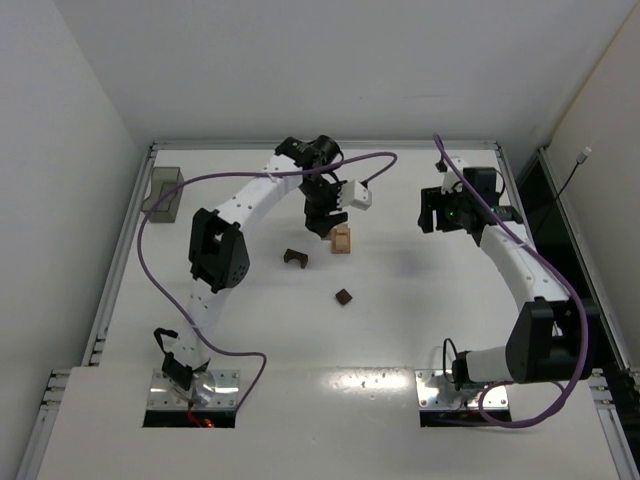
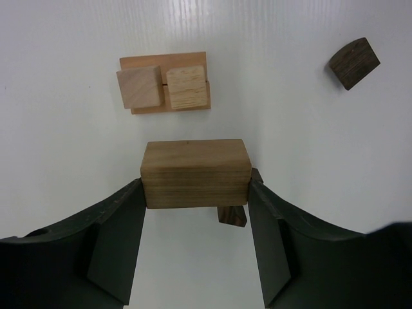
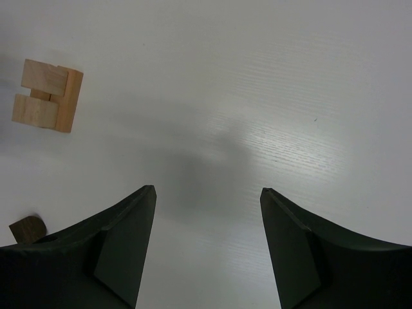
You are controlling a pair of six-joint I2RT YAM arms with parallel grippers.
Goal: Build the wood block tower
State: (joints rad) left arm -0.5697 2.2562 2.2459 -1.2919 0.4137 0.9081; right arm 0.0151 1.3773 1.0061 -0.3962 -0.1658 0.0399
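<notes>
Centrally on the white table (image 1: pixel 420 330): wood block tower (image 1: pixel 343 238), only begun, consisting of a pale flat slab lying on the surface with two light cubes side by side on top. Left gripper (image 2: pixel 196 187) just beside it, raised off the table, fingers pinching a mid-brown wooden bar (image 2: pixel 196 168) by its short ends, bar level. Dark arch block (image 1: pixel 295 258) near the tower, not touching it; small dark block (image 1: pixel 344 296) nearer the arm bases. Right gripper (image 3: pixel 207 193) well apart on the tower's right, jaws spread, nothing between them. Translucent grey bin (image 1: pixel 163 190) at the far-left table edge
</notes>
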